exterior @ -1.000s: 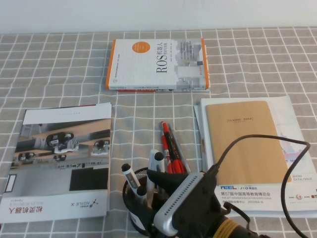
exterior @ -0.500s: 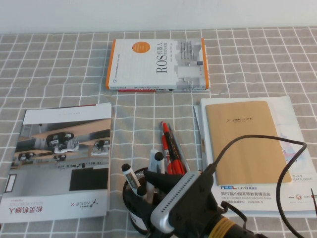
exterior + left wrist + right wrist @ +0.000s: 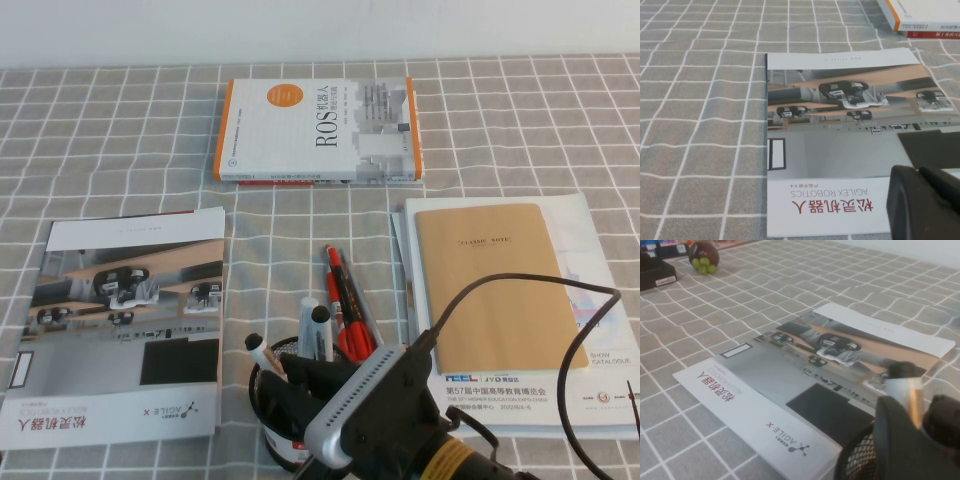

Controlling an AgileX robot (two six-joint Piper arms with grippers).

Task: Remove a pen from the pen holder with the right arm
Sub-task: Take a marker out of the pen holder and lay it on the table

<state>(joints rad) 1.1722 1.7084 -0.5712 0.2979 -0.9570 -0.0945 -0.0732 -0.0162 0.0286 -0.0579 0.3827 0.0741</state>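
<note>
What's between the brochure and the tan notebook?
High view: red pens and the pen holder, right gripper over it. Left gripper hovers short of the brochure.

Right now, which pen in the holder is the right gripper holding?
The black-capped white marker tilted toward the robot's left; the right gripper pinches it, the other pens stand free. Left gripper hovers short of the brochure.

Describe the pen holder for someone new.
Near edge of the checked cloth, between the brochure, near where the left gripper hovers, and the tan notebook. Under the right gripper: a black mesh cup of markers, the only upright thing there.
</note>
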